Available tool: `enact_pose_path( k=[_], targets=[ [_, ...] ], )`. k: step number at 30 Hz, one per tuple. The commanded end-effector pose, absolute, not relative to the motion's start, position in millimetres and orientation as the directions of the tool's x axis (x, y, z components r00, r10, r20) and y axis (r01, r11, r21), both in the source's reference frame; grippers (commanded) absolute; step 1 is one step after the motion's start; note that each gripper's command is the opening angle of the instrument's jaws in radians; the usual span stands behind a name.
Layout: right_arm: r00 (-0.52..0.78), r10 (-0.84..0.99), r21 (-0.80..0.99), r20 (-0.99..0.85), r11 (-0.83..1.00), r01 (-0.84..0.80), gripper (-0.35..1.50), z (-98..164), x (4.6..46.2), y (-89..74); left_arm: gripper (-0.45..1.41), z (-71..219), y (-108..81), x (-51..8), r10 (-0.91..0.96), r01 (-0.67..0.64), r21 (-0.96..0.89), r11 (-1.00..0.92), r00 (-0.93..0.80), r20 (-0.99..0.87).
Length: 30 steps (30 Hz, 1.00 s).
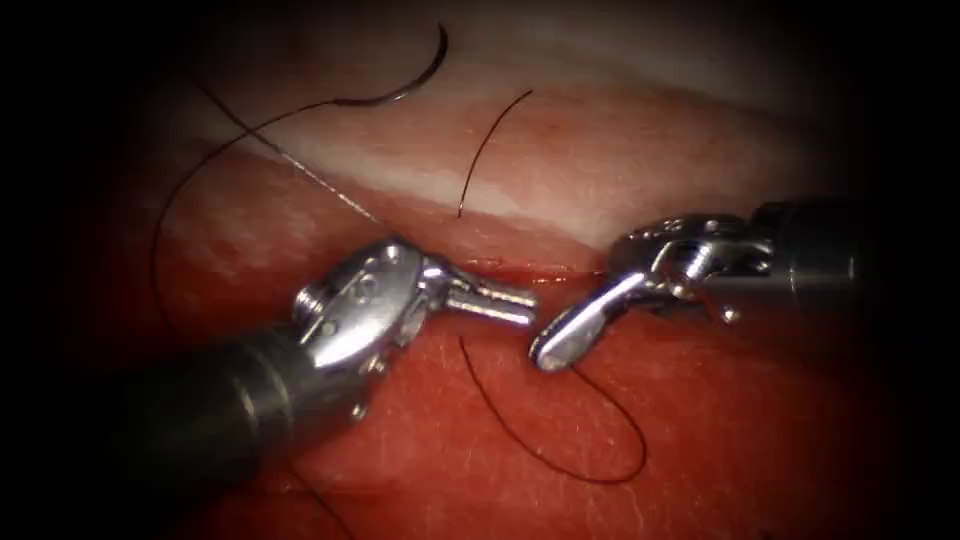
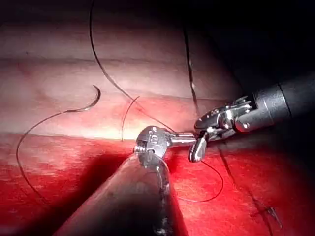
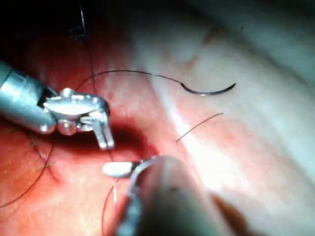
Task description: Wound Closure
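The needle (image 1: 415, 75) is lying free on the pale tissue (image 1: 620, 150) beyond the cut (image 1: 540, 268), while the left claw (image 1: 495, 300), closed on nothing visible, and the right claw (image 1: 570, 330), seemingly closed on the thread (image 1: 560, 465), are facing each other over it

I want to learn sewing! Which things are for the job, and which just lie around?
For the job: left tool, right tool, needle lying free on the tissue, thread, cut.

Lying about: loose thread end.

two tools (image 1: 495, 300) (image 1: 565, 335), one needle (image 1: 425, 72) (curved)
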<state>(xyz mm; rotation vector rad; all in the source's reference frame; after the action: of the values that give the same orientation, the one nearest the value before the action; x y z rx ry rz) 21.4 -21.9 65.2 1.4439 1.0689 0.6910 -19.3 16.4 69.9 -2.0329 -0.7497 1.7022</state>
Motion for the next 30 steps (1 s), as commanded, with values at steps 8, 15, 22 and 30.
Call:
enact_pose_path(
  k=[8,15,22,30],
  targets=[
    [0.383,0.901,0.96,-0.204,0.108,0.257,-0.35,65.7,20.9,-22.2,0.64,69.2,18.7,-15.0,0.635,0.107,-0.626,-0.772,0.107,-0.765],
    [0.374,0.897,0.953,-0.233,0.135,0.271,-0.35,65.4,21.1,-22.4,0.51,69.7,20.5,-12.7,0.647,0.077,-0.645,-0.761,0.165,-0.744],
    [0.372,0.894,0.95,-0.249,0.15,0.275,-0.35,65.6,21.2,-22.9,0.31,69.0,21.9,-11.5,0.674,0.1,-0.677,-0.729,0.272,-0.687],
    [0.37,0.893,0.948,-0.255,0.157,0.275,-0.35,65.7,21.4,-23.0,-0.01,67.1,22.5,-10.1,0.685,0.144,-0.684,-0.715,0.344,-0.642]
  ],
)
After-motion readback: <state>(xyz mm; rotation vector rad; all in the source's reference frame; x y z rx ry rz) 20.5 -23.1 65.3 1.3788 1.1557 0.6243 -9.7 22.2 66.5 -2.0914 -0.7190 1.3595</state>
